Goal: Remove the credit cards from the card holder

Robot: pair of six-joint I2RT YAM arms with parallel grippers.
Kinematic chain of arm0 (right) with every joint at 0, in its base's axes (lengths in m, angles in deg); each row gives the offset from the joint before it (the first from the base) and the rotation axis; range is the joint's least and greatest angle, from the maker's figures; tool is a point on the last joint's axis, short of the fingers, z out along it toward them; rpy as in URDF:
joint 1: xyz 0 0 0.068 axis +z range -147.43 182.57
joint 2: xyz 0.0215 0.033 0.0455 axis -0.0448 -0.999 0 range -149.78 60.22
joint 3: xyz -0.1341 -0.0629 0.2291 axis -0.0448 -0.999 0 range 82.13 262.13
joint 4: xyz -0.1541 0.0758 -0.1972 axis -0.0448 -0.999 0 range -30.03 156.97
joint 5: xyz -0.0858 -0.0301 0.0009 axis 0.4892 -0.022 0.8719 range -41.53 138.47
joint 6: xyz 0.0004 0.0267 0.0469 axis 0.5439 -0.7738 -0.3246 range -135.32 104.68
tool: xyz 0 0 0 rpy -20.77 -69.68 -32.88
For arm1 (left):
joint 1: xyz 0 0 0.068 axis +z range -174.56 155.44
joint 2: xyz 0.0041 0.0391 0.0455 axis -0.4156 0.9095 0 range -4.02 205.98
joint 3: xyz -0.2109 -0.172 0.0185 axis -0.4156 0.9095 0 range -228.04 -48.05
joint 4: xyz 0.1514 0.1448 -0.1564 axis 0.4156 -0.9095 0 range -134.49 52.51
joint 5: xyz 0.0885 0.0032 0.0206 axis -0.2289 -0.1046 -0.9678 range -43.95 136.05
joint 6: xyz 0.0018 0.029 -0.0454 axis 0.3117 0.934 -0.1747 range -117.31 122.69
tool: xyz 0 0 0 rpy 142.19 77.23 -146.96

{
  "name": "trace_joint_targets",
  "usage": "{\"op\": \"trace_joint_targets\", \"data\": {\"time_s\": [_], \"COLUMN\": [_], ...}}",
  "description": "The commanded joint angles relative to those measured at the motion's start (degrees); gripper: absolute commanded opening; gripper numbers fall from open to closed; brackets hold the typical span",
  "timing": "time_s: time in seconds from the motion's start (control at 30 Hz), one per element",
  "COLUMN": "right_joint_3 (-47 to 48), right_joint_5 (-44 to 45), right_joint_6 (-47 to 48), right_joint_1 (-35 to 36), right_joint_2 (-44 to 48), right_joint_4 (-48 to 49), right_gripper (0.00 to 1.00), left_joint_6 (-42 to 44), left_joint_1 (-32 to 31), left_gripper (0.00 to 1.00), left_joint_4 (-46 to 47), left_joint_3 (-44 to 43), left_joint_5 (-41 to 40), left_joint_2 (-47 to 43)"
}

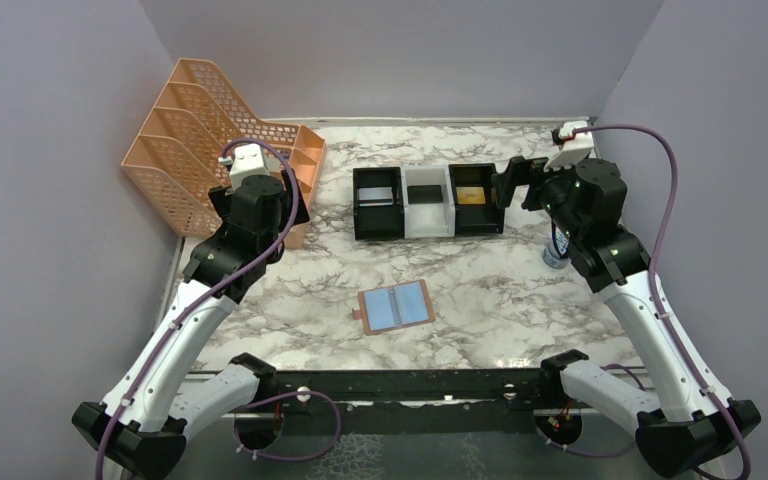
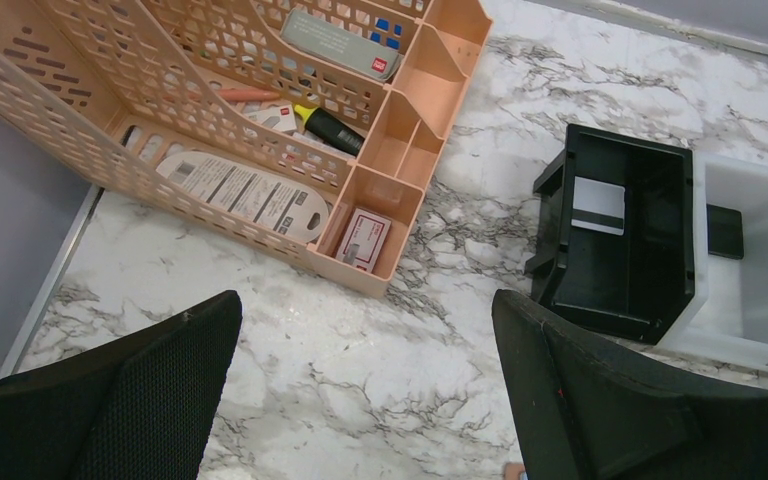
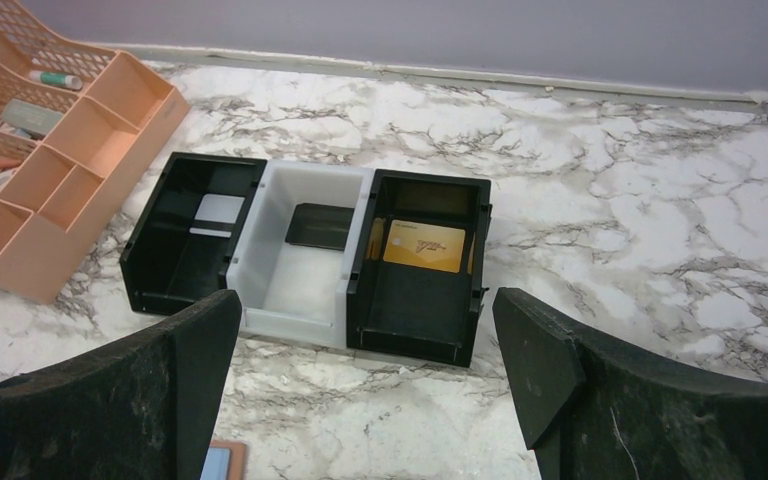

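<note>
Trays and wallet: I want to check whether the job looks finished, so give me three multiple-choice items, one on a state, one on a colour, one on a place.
1. How does the wallet lie?
A. folded shut
B. standing on edge
C. open flat, lining up

2. What colour is the card in the white tray?
A. dark
B. red
C. gold

3. Where is the gold card?
A. in the wallet
B. in the right-hand black tray
C. in the white tray

Answers:
1 C: the top view shows both blue-grey halves spread on the table.
2 A: the right wrist view shows it near-black against the white floor.
3 B: the same view shows it lying inside that black tray.
</note>
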Motion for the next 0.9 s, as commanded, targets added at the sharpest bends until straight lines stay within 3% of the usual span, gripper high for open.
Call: {"op": "trace_joint_targets", "data": {"time_s": [0.0, 0.87], "right_joint_3": [1.77, 2.21], "right_joint_5": [2.0, -1.53], "right_joint_6": [0.83, 0.94], "right_joint_1": [0.23, 0.24], "right_joint_2": [0.09, 0.26], "right_joint_4": [-0.8, -1.97], "right_gripper": [1.0, 1.0], "left_joint_6": [0.45, 0.52], "left_joint_1": [0.0, 0.0], "left_gripper": [0.99, 0.99], "left_joint_4": [0.21, -0.29], "left_joint_3": [-1.96, -3.12], "left_joint_5": [0.49, 0.88], "left_joint_2": [-0.14, -0.8]}}
